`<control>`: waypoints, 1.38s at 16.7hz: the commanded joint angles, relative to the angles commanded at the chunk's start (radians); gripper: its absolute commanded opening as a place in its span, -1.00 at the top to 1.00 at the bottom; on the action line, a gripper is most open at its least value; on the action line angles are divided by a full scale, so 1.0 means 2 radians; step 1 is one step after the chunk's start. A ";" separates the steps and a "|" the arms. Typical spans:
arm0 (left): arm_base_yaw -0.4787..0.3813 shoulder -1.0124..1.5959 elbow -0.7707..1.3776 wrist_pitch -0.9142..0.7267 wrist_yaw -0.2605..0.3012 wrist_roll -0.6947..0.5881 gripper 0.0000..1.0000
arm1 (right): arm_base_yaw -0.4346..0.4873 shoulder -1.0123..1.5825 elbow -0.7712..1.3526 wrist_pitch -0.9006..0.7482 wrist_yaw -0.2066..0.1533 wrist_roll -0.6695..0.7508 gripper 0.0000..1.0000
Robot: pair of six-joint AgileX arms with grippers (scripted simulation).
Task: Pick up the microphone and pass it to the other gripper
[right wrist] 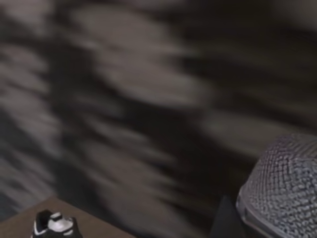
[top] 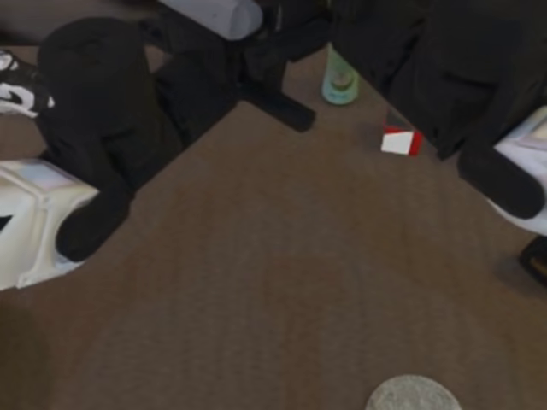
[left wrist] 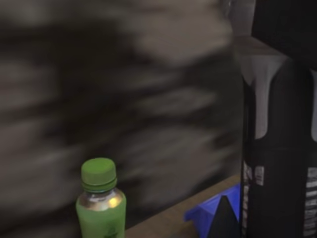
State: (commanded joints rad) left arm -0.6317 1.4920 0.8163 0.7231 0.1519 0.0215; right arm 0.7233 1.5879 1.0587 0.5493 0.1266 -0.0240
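**Mia:** The microphone (top: 414,395) — where is it?

**Ben:** Its round head peeks in at the top edge of the top view, a bit left of the middle. The right wrist view shows that head very close up.

**Mia:** What is the table like?

**Ben:** The table (top: 282,282) is brown, with a soft woven look. Behind it the room is just grey and dark blotches.

**Mia:** And how does the microphone look?

**Ben:** Silver-grey, all tiny mesh holes, with a band round the rim. Its handle is black.

**Mia:** Anything else?

**Ben:** A green bottle (top: 341,81) near the top, a red-and-white box (top: 400,141) to its right, and a black-and-white shoe (top: 13,92) at the left edge.

**Mia:** The arms?

**Ben:** The left arm (top: 34,218) is at the left and the right arm (top: 526,158) at the right — big black shapes with white shells. Whether the left gripper or the right gripper is apart, together or clamped on something, I cannot tell.
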 joint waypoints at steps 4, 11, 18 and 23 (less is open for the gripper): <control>0.000 0.000 0.000 0.000 0.000 0.000 1.00 | 0.000 0.000 0.000 0.000 0.000 0.000 0.66; 0.000 0.000 0.000 0.000 0.000 0.000 1.00 | 0.000 0.000 0.000 0.000 0.000 0.000 1.00; 0.000 0.000 0.000 0.000 0.000 0.000 0.55 | 0.000 0.000 0.000 0.000 0.000 0.000 1.00; 0.000 0.000 0.000 0.000 0.000 0.000 -0.21 | 0.000 0.000 0.000 0.000 0.000 0.000 1.00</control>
State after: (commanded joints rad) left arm -0.6317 1.4920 0.8163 0.7231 0.1519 0.0215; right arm 0.7233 1.5879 1.0587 0.5493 0.1266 -0.0240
